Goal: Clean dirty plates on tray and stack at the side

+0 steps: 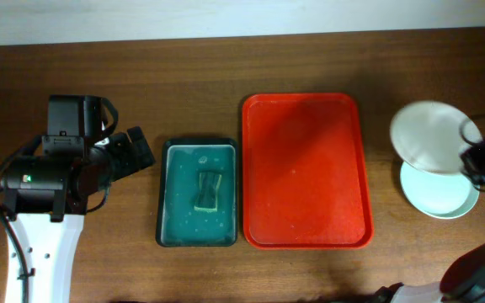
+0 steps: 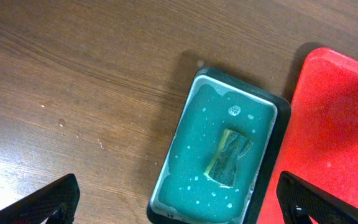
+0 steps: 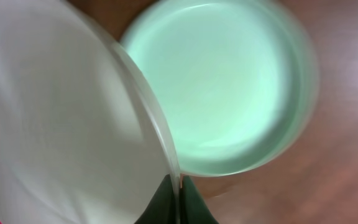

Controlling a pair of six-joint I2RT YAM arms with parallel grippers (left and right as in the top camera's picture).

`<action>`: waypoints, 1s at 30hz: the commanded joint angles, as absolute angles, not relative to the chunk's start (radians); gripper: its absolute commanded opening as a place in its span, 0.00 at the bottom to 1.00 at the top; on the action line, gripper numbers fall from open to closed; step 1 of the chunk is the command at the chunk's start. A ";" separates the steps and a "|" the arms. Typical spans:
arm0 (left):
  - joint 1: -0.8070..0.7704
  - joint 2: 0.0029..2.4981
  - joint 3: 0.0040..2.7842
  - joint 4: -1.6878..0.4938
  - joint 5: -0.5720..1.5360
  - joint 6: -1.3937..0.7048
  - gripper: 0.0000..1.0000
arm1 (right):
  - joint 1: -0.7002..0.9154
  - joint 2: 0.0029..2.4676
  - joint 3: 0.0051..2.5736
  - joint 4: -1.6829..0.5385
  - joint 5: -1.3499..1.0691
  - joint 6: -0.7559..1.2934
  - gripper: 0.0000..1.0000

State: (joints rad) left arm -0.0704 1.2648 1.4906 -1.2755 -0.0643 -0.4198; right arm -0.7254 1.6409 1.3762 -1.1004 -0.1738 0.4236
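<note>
The red tray [image 1: 306, 168] lies in the middle of the table with nothing on it; its left edge shows in the left wrist view [image 2: 337, 118]. At the far right my right gripper [image 1: 481, 156] [image 3: 179, 198] is shut on the rim of a white plate [image 1: 428, 135] [image 3: 61, 118], which is tilted and overlaps a pale mint plate [image 1: 441, 195] [image 3: 222, 87] lying on the table. My left gripper [image 1: 133, 151] [image 2: 176, 205] hangs open over the table just left of the green basin, holding nothing.
A dark green basin [image 1: 163, 195] [image 2: 197, 87] of teal water stands just left of the tray, with a sponge [image 1: 208, 190] [image 2: 230, 157] in it. Bare wood table lies to the basin's left and along the far side.
</note>
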 commanded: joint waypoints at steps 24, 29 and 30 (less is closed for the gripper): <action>-0.062 1.253 1.507 -1.276 -0.068 -0.421 0.99 | -0.436 1.302 1.246 -1.137 -0.419 0.144 0.47; -0.062 1.253 1.507 -1.276 -0.068 -0.421 0.99 | -0.099 1.190 1.246 -1.141 -0.414 0.126 0.47; -0.062 1.253 1.507 -1.276 -0.068 -0.421 0.99 | -0.008 1.182 1.246 -1.141 -0.403 0.126 0.49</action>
State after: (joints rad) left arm -0.0704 1.2648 1.4906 -1.2758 -0.0643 -0.4198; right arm -0.1551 1.2003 1.2461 -1.1385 -0.4114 0.1482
